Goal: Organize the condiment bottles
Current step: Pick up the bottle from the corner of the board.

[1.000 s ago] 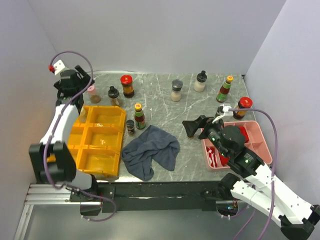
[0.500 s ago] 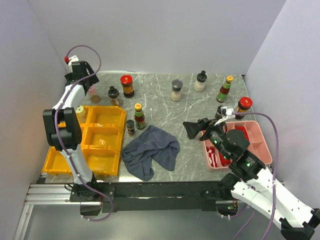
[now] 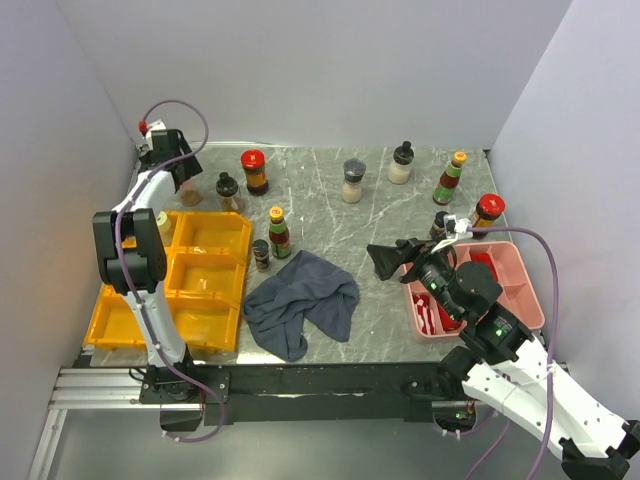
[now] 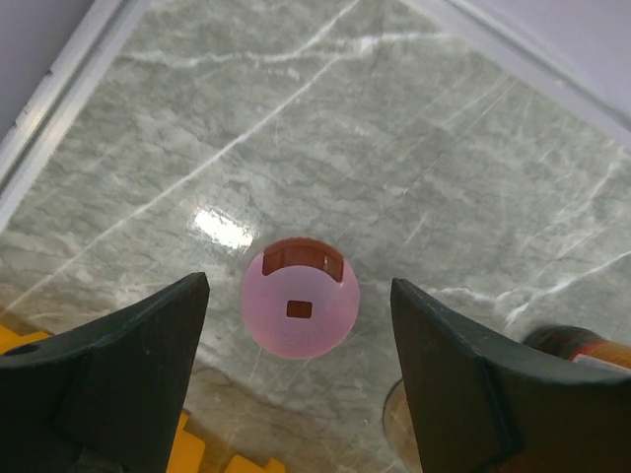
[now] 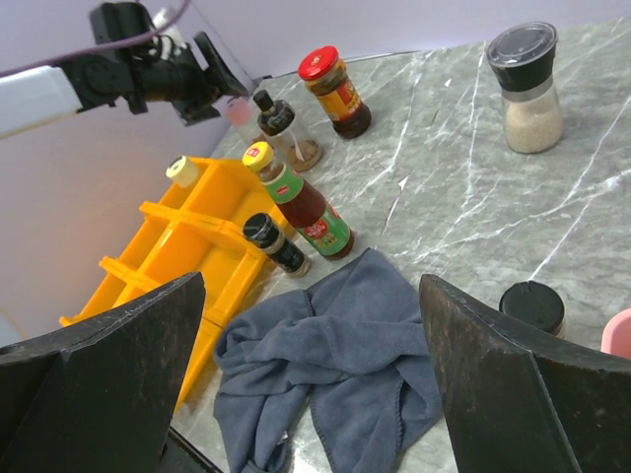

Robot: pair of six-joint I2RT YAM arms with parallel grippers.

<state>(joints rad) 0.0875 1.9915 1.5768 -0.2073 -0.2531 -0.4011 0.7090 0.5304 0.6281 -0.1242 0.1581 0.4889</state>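
Left arm (image 3: 148, 190) has swung to the back corner, jaws closing but still apart around the pink-capped jar (image 4: 301, 312), so a pick looks imminent; right jaws wide apart.

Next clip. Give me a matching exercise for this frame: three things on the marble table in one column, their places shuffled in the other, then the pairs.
Things
1. pink-capped glass jar
2. crumpled dark grey cloth
3. red-lidded jar of brown sauce

Places
A. near the front edge, between the yellow compartment tray and the pink tray
B. back row, just right of a black-topped jar
C. straight under the left gripper, between its spread fingers, untouched

Pairs: 1-C, 2-A, 3-B
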